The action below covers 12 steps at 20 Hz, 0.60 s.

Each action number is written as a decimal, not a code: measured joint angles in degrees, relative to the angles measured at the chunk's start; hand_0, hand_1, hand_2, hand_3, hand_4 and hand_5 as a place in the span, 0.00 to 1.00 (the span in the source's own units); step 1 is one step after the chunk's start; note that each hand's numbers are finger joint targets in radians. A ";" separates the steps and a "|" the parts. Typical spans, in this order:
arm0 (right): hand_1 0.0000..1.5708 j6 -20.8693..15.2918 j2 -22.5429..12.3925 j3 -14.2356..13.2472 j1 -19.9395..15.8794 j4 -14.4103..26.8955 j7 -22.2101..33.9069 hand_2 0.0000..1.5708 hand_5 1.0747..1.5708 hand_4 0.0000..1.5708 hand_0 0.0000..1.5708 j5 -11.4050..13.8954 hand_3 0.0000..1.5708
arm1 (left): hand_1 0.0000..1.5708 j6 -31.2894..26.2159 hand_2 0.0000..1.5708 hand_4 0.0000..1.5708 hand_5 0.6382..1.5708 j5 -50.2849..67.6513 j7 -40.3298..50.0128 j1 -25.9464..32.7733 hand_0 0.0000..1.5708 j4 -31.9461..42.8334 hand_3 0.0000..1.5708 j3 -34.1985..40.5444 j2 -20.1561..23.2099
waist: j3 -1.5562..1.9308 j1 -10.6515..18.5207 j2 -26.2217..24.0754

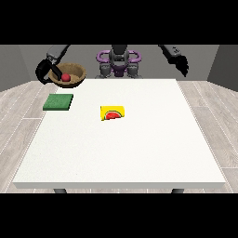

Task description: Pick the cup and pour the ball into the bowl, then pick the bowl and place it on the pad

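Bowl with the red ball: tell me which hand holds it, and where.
The hand at the view's left holds the bowl by its left rim, above the table; red ball inside.

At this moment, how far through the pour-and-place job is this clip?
The pour looks done: the red ball lies inside the brown bowl, and the yellow cup lies on its side on the table. In hand: the hand at the view's left holds the bowl up, above the table's far left corner. Left: setting the bowl on the green pad, which lies bare.
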 measured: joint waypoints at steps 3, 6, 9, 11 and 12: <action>1.00 0.30 -1.95 -2.52 0.85 1.34 -3.13 1.00 1.00 0.55 1.00 -1.24 0.00 | 0.00 -4.46 0.00 0.82 1.00 4.16 0.08 -1.41 0.00 0.21 0.00 4.95 6.11 | 0.01 1.49 2.41; 1.00 0.48 -2.89 -4.23 1.49 1.60 -6.41 1.00 1.00 0.51 1.00 -2.25 0.00 | 0.00 -9.21 0.00 0.82 1.00 8.02 -1.76 -1.87 0.00 2.77 0.00 10.19 12.12 | 0.00 1.88 5.00; 1.00 -0.14 -2.86 -5.30 1.35 1.68 -9.14 1.00 0.99 0.51 1.00 -2.82 0.00 | 0.00 -13.08 0.00 0.78 1.00 10.84 -3.96 -2.39 0.00 6.25 0.00 14.35 16.88 | -0.01 1.94 7.39; 1.00 0.15 -3.29 -5.93 0.60 2.17 -10.05 1.00 0.99 0.48 1.00 -3.30 0.00 | 0.00 -15.19 0.00 0.77 0.99 12.04 -5.29 -2.80 0.00 8.74 0.00 16.15 19.22 | 0.00 1.74 8.80; 1.00 -0.12 -3.19 -6.10 0.24 2.38 -10.51 1.00 0.99 0.48 1.00 -3.38 0.00 | 0.00 -15.67 0.00 0.76 0.98 12.31 -6.19 -2.97 0.00 9.88 0.00 16.87 20.01 | -0.01 1.63 9.40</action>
